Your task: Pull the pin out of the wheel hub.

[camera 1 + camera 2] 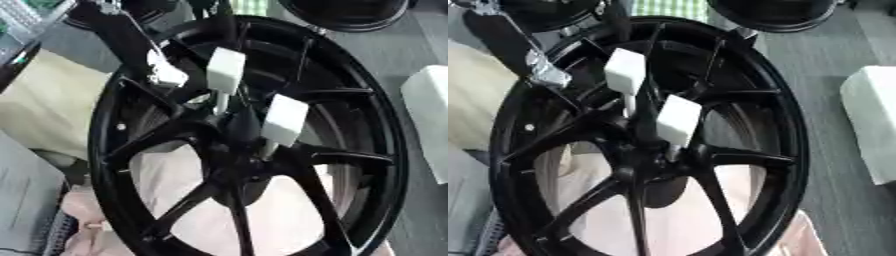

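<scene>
1. Clearly, a black wheel hub [262, 145] with thin spokes fills most of both views, standing tilted on a pale surface.
2. Two white rectangular blocks [226, 70] [286, 120] stick out just above the wheel hub's centre, each on a thin pale stem; these look like the pins, both seated in the hub.
3. A black arm comes down from above-left of the wheel hub, ending in a pale, silvery part [542, 70] against the spokes.
4. That is my left hand, but how its fingers stand, I cannot tell.
5. A white box [872, 125] lies right of the wheel hub, apart from it.
</scene>
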Controlling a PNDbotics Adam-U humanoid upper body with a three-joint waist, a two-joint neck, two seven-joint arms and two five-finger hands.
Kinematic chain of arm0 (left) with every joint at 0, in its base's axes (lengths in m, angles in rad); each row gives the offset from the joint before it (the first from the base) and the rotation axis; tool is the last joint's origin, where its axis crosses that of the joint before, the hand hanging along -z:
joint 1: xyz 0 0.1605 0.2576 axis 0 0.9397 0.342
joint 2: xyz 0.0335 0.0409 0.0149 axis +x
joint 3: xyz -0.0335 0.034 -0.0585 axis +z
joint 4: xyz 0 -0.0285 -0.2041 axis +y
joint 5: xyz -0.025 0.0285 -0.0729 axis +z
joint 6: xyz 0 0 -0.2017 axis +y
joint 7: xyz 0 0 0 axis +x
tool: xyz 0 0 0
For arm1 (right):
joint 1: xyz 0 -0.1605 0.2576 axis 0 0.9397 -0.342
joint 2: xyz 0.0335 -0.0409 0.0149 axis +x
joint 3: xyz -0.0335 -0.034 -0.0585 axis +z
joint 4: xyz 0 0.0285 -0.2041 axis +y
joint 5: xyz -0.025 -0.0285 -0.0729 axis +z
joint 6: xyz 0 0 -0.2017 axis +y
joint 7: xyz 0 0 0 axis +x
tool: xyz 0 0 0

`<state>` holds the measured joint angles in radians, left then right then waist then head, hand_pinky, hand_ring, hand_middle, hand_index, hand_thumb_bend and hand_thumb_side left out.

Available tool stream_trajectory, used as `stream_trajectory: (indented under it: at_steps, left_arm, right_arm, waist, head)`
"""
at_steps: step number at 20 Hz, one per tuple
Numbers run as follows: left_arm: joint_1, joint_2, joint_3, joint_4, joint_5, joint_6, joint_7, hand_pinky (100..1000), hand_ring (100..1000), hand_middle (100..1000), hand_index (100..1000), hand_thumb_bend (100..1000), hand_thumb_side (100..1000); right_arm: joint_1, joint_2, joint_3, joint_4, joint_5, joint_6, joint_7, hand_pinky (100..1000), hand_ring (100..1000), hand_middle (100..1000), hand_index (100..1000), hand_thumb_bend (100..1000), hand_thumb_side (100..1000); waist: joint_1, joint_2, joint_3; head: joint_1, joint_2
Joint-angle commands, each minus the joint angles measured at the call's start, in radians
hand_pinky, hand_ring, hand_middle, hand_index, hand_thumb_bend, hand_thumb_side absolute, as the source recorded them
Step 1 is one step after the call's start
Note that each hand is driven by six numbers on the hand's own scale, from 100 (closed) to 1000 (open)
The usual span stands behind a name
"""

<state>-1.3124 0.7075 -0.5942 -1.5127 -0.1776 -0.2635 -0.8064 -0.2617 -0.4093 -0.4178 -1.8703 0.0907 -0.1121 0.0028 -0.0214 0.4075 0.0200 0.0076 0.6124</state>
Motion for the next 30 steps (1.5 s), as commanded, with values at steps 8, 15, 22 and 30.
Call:
stream_trajectory:
  at_steps: [8, 15, 22, 30]
  left_arm:
    - [-0.049, -0.055, 0.000, 0.112, -0.047, -0.099, -0.059, 805, 843, 796, 838, 377, 540]
    - [-0.050, -0.068, -0.013, 0.143, -0.031, -0.132, -0.100, 795, 839, 792, 830, 354, 543]
    - [-0.049, -0.075, -0.019, 0.159, -0.009, -0.145, -0.101, 768, 813, 751, 804, 303, 442]
    - [-0.051, -0.090, -0.025, 0.182, 0.040, -0.137, -0.101, 723, 751, 647, 749, 243, 347]
  right_arm:
    - [-0.005, -0.014, -0.002, -0.006, 0.001, -0.004, 0.006, 654, 569, 542, 622, 396, 274]
    - [-0.006, -0.012, -0.002, -0.005, 0.001, -0.005, 0.007, 654, 569, 543, 622, 389, 276]
    - [-0.006, -0.010, -0.002, -0.004, 0.001, -0.006, 0.009, 657, 570, 543, 623, 381, 278]
    - [-0.005, -0.008, -0.004, -0.002, 0.002, -0.001, 0.005, 656, 571, 543, 623, 375, 280]
  waist:
    - [-0.002, -0.015, -0.005]
    - [-0.002, -0.013, -0.005]
    - [-0.003, -0.012, -0.007]
    - [-0.004, -0.013, -0.011]
  head:
    - [0.014, -0.021]
    - [0.018, -0.021]
    - [0.022, -0.021]
    - [0.027, -0.024]
